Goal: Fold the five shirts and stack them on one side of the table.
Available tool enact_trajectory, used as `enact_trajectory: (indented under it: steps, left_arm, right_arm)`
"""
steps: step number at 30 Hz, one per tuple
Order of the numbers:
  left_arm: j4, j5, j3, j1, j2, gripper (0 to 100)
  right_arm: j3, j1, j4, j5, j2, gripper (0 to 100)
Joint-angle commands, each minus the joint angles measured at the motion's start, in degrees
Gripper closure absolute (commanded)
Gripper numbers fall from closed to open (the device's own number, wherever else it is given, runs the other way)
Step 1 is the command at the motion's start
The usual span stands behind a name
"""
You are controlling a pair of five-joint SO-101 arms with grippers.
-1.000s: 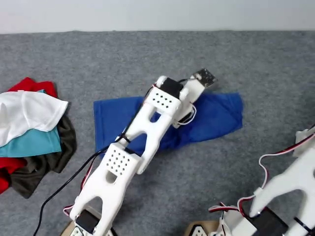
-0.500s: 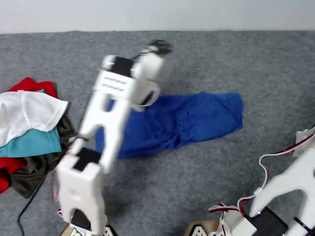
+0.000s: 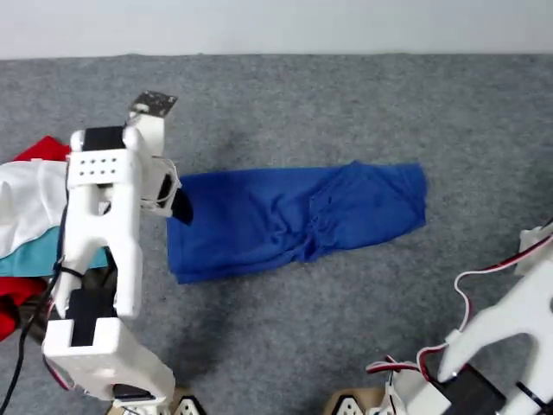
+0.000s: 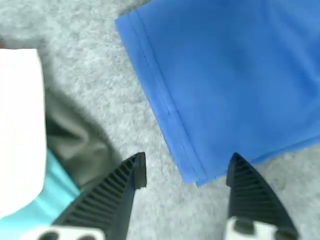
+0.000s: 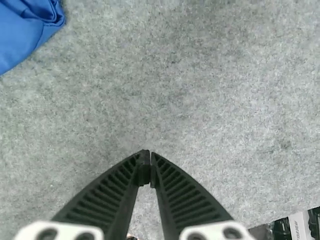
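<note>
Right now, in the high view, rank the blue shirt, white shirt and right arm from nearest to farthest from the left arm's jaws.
1. blue shirt, its edge right alongside.
2. white shirt, on the pile at the table's side.
3. right arm, far across the table.

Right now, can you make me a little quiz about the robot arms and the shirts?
1. True or false: the blue shirt lies on the table apart from the pile of shirts, and no gripper holds it.
2. Pick one. The left gripper is: A open, over the blue shirt's corner; B shut on a red shirt; C shut on nothing.
3. Fill in: the right gripper is ___, over the grey table.
Key: 1 true; 2 A; 3 shut.
</note>
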Motion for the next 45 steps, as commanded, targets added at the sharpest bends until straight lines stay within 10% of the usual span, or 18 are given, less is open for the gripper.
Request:
enact_trajectory:
  steps: [1, 15, 28, 45]
  left_arm:
    - [-6.68, 2.46, 3.03, 0.35, -0.44, 73]
    - [-8.09, 6.42, -8.40, -0.26, 23.91, 74]
    - [-4.66, 3.87, -11.12, 7.12, 28.04, 99]
    - [5.19, 2.90, -23.87, -5.27, 20.22, 99]
  right_arm:
    - [-0.35, -1.19, -0.92, 0.35, -1.98, 98.7]
    - [-0.35, -1.36, -0.66, 0.26, -2.07, 98.7]
    - [-0.35, -1.36, -0.75, 0.18, -2.42, 98.7]
    - [-0.35, -1.45, -0.84, 0.18, -2.07, 98.7]
